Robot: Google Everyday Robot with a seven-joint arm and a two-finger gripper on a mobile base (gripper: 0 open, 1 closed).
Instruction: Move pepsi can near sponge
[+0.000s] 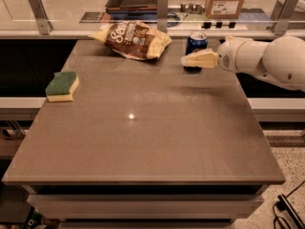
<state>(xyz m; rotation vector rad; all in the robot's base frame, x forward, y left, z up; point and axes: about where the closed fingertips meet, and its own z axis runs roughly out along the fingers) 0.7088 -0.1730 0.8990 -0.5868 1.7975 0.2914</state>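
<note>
Brown tabletop (143, 142) carries three items. Sponge (62, 86) lies near the left edge (green side up). Chip bag (135, 40) lies flat at far centre. Pepsi can (196, 42) stands upright near the bag's right. Gripper (185, 60) sits at the can's near side, below the top.

Glossy white arm (281, 61); bulbous, rounded shell segments; shorter drum-shaped wrist housing; gripper (189, 60) cream-yellow, wedge-shaped, tapering to a blunt tip, over the far right part of the worktop (143, 142).
</note>
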